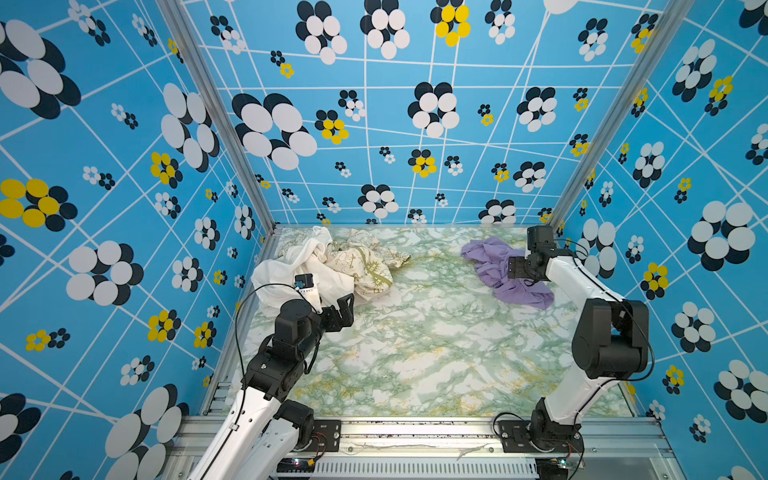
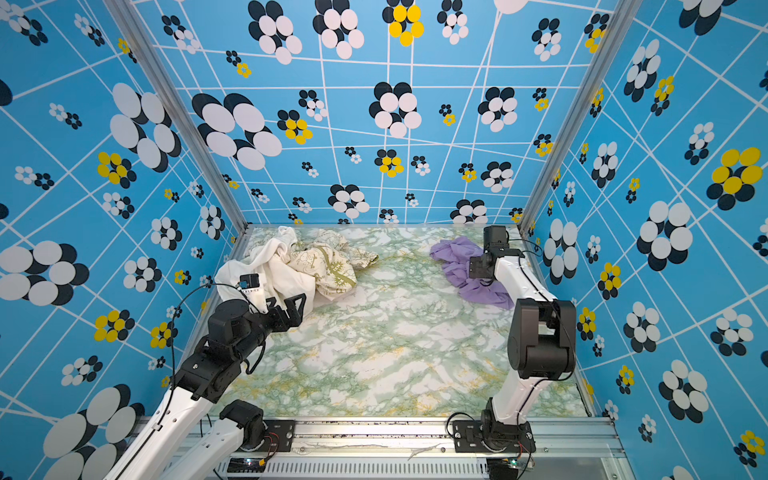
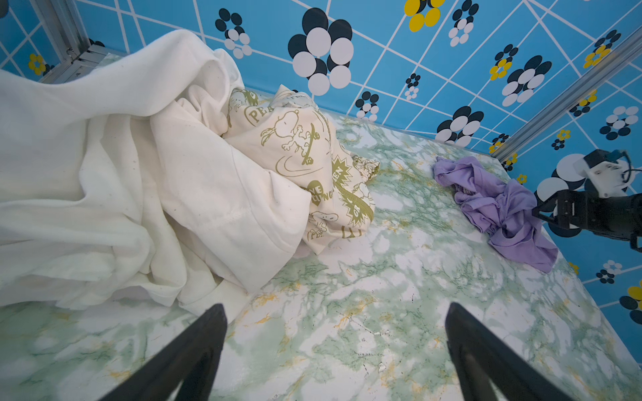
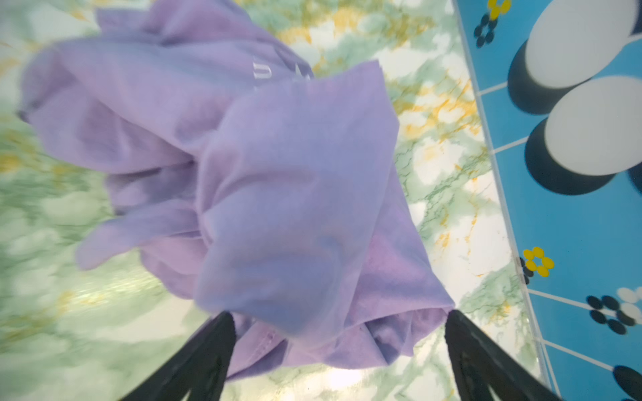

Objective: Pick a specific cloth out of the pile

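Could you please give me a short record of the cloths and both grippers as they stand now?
Lilac cloth: crumpled on the table, far right, apart from the pile.
Pile: white cloth and cream printed cloth, far left.
Left gripper: jaws open, empty, beside the white cloth.
Right gripper: jaws open, lilac fabric between them.

Marbled table (image 1: 436,353), blue flowered walls (image 1: 415,124)
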